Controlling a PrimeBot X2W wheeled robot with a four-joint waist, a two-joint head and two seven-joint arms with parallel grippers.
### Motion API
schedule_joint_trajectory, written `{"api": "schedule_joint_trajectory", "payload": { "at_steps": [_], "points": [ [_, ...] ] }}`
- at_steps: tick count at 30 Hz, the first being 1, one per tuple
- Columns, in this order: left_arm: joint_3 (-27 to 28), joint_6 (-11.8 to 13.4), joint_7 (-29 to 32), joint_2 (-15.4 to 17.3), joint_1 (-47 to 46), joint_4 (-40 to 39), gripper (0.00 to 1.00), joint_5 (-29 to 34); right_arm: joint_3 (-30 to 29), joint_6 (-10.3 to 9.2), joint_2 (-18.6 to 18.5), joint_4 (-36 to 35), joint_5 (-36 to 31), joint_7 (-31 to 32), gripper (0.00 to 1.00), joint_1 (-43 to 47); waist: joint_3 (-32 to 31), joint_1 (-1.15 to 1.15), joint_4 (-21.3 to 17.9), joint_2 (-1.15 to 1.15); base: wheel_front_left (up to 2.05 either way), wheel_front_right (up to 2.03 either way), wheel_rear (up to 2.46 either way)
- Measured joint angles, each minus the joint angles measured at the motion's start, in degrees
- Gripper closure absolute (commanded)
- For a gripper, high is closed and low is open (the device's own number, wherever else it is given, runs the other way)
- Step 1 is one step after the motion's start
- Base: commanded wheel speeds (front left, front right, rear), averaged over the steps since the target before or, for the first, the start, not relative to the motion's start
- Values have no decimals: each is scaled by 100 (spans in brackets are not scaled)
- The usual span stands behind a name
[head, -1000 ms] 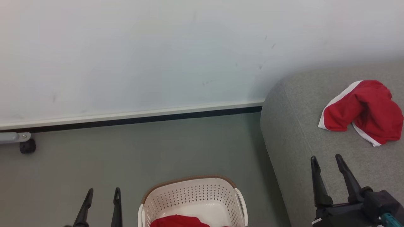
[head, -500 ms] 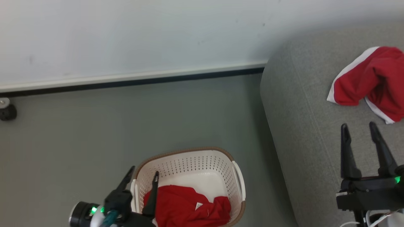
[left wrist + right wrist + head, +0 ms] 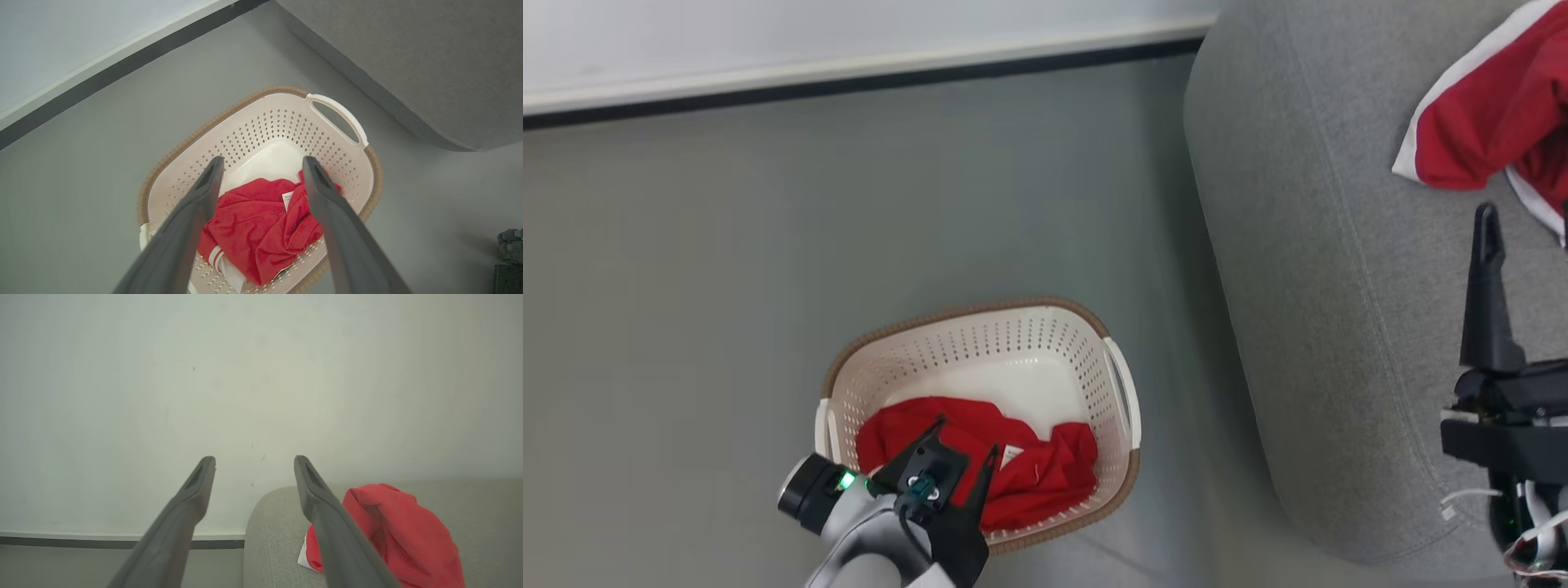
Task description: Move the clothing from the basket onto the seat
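Note:
The cream basket (image 3: pixel 964 312) with its brown rim stands on the floor left of the grey sofa (image 3: pixel 1323 245). A crumpled red garment (image 3: pixel 1045 469) with a small white label lies in the basket's near half. My left gripper (image 3: pixel 966 435) hangs open well above this garment, its fingers apart over the cloth and not touching it (image 3: pixel 263 161). White stripes show on the garment (image 3: pixel 261 228) in the left wrist view. A second red garment (image 3: pixel 1478 131) with white trim lies on the sofa. My right gripper (image 3: pixel 1527 212) stands open above the sofa, just short of that garment (image 3: pixel 400 526).
A pale wall with a white and dark baseboard (image 3: pixel 849 73) runs along the back. Grey floor (image 3: pixel 686 286) spreads left of and behind the basket. The sofa's rounded corner (image 3: pixel 408 61) lies close to the basket's right handle (image 3: pixel 339 118). Loose cables (image 3: pixel 1535 555) hang by my right arm.
The head camera has tilted down, so the whole picture shifted upward. My left gripper has come from beside the basket to above the red garment inside. Both grippers stayed open.

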Motion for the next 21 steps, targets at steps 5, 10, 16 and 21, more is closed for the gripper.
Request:
{"api": "schedule_joint_trajectory", "payload": {
  "at_steps": [5,10,16,21],
  "points": [
    [-176,-89,243,-57,-425,499,0,179,-64,0,-71,-321,-33,-1,0,-248,429,0,-73,0,0,0,0],
    [-399,-187,372,-75,-688,855,0,360,-55,0,-87,-695,-146,-1,0,-350,862,0,-120,0,0,0,0],
    [-433,-234,417,-159,-1169,1160,0,392,-99,-1,-133,-1181,-286,-2,0,-552,1467,0,-152,0,0,0,0],
    [-494,-290,439,-232,-1583,1335,0,391,-114,-2,-160,-1430,-360,-2,0,-729,1899,0,-158,0,0,0,0]
  ]
}}
